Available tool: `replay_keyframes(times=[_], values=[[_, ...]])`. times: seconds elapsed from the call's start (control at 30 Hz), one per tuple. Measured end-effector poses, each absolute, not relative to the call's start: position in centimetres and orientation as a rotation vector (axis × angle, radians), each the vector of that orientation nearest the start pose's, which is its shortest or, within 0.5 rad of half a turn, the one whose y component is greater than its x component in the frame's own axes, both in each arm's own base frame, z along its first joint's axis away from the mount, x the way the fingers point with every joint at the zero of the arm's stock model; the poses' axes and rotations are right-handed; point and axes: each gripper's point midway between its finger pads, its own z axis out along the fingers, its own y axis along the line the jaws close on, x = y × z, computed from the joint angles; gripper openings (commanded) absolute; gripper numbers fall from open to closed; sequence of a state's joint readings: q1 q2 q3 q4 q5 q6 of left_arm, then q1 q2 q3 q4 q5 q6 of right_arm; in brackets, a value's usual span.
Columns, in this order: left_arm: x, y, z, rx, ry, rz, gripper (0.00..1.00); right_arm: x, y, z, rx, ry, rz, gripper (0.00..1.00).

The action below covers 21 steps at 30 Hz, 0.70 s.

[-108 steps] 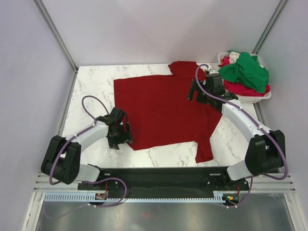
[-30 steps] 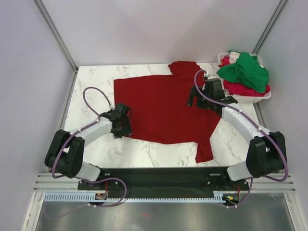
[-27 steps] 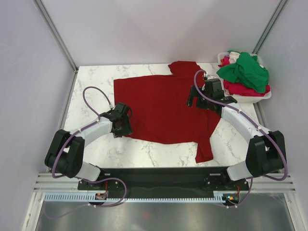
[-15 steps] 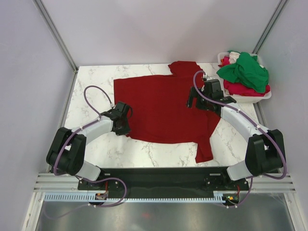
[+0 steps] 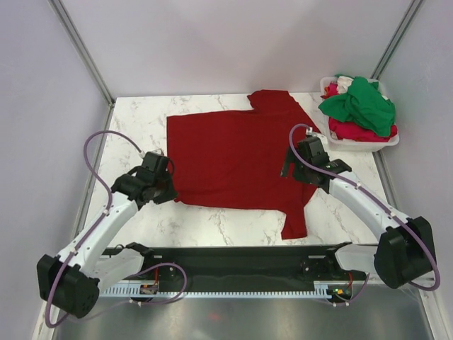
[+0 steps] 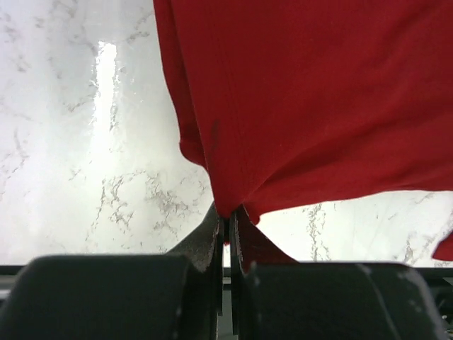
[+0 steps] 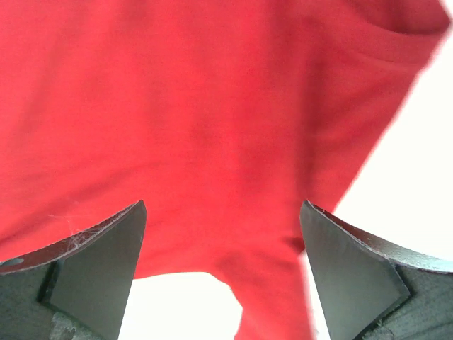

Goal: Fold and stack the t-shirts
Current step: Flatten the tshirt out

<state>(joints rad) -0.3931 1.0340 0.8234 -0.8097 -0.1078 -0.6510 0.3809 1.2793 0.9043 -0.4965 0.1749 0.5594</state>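
A dark red t-shirt [image 5: 233, 159] lies spread flat across the marble table [image 5: 131, 131]. My left gripper [image 5: 168, 193] is at its near-left corner. In the left wrist view the left gripper [image 6: 228, 214] is shut on the hem of the red t-shirt [image 6: 304, 99], which bunches up at the tips. My right gripper [image 5: 290, 170] hovers over the shirt's right side, by the near sleeve. The right wrist view shows the right gripper [image 7: 223, 207] open wide above the red cloth [image 7: 212, 106], with nothing between the fingers. A bright green t-shirt [image 5: 361, 103] and a lighter red t-shirt [image 5: 354, 131] are piled at the back right.
The pile of shirts sits in a white basket [image 5: 371, 146] at the table's back right corner. Metal frame posts rise at both back corners. Bare marble shows left of the shirt and along the near edge [image 5: 212, 223].
My left gripper has shut on the shirt's near-left corner and pulled back to the left, its arm stretching out. My right gripper has come nearer, along the shirt's right side. The near sleeve shifted slightly left.
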Motion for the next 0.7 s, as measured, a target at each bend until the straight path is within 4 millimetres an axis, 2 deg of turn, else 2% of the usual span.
replay_keyframes(times=[0.1, 0.2, 0.37, 0.4, 0.47, 0.5, 0.67, 0.7], values=[[21.3, -8.9, 13.8, -0.404, 2.546, -0.239, 0.06, 29.4, 9.1, 11.1, 0.381, 2.427, 0.101, 0.98], [21.0, -8.1, 15.3, -0.431, 2.513, -0.243, 0.12, 29.3, 7.9, 11.2, 0.447, 2.410, 0.064, 0.98], [18.9, -7.6, 15.5, -0.442, 2.534, -0.255, 0.23, 29.2, 6.5, 10.3, 0.536, 2.419, 0.058, 0.96], [18.5, -7.4, 15.6, -0.443, 2.534, -0.256, 0.27, 29.0, 6.6, 10.0, 0.543, 2.428, 0.065, 0.93], [17.7, -7.2, 15.6, -0.446, 2.539, -0.256, 0.30, 28.3, 7.0, 9.1, 0.548, 2.456, 0.092, 0.86], [17.3, -7.1, 15.6, -0.447, 2.541, -0.257, 0.31, 27.9, 7.3, 8.4, 0.549, 2.475, 0.113, 0.76], [16.5, -6.9, 15.6, -0.449, 2.556, -0.254, 0.32, 24.9, 8.1, 5.1, 0.574, 2.576, 0.172, 0.63], [16.4, -6.9, 15.5, -0.449, 2.559, -0.252, 0.32, 24.5, 8.0, 4.6, 0.582, 2.588, 0.174, 0.57]])
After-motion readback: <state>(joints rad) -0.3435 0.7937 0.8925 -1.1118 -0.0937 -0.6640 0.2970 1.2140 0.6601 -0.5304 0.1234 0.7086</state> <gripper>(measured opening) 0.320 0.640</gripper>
